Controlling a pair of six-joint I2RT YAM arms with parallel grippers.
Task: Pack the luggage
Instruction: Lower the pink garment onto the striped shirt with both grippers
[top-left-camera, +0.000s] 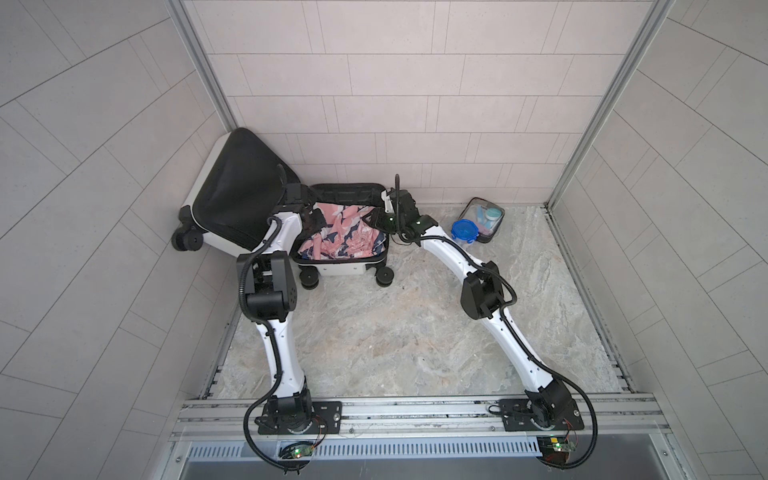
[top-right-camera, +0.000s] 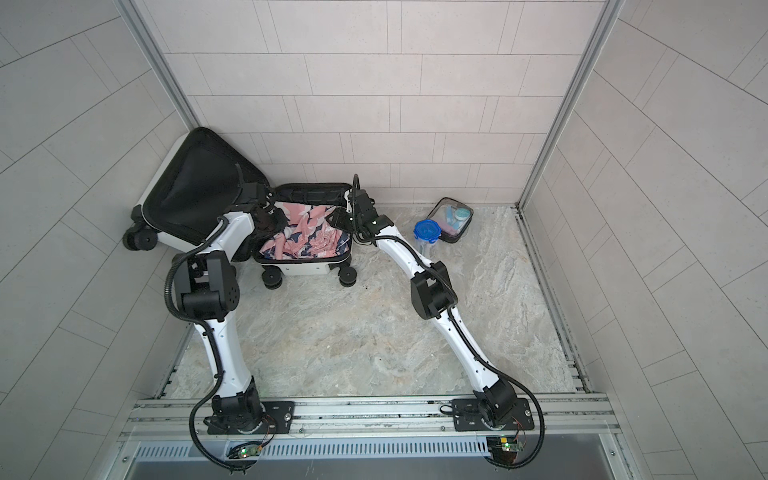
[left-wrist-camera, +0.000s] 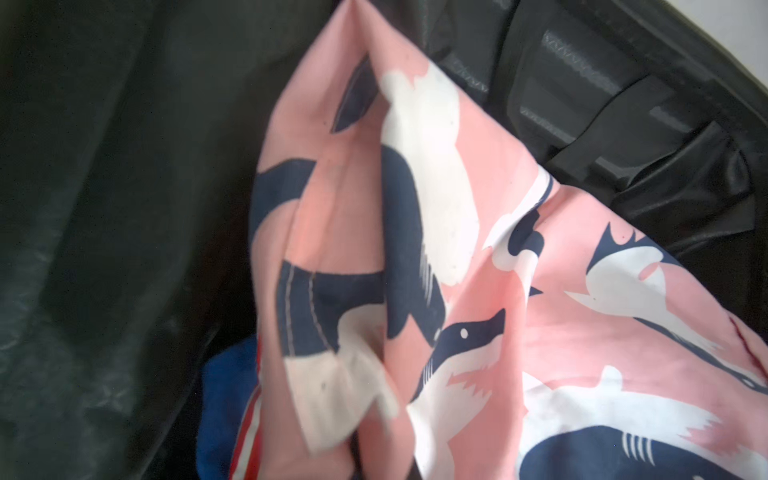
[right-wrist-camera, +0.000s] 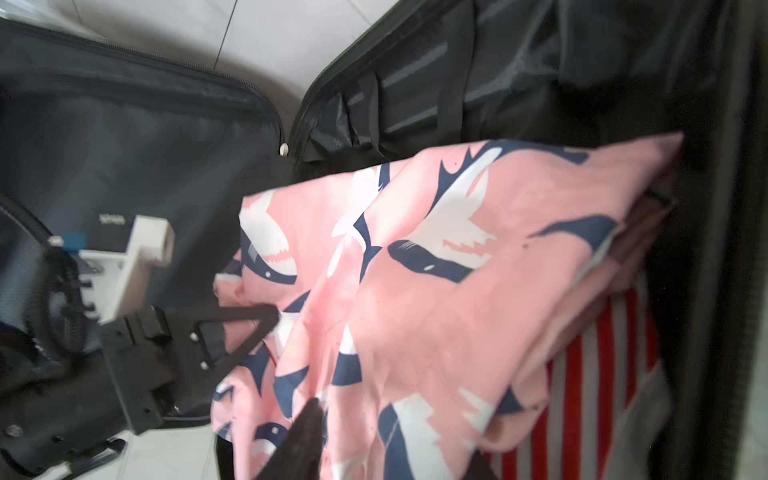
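Far left corner of the tabletop, and there's the luggage, thrown wide open, its black-lined lid propped up against the wall, its white base sitting on its wheels. The left hand is down at the lid side of the luggage base, jaws closed tight and pinching the pink shark-print garment. Look how the cloth tents up to a peak where it's caught! That garment lies crumpled across the luggage base and fills most of it. Tucked under it inside the luggage, a red-and-white striped cloth peeks out, and a scrap of blue fabric too. Across the luggage from the lid, the right hand leans in over the rim, jaws parted, one dark finger resting on the pink cloth, gripping nothing I can see. Outside the luggage, beyond that right hand, a clear container with a blue lid stands on the tabletop, and just behind it a clear toiletry pouch with black trim sits by the wall
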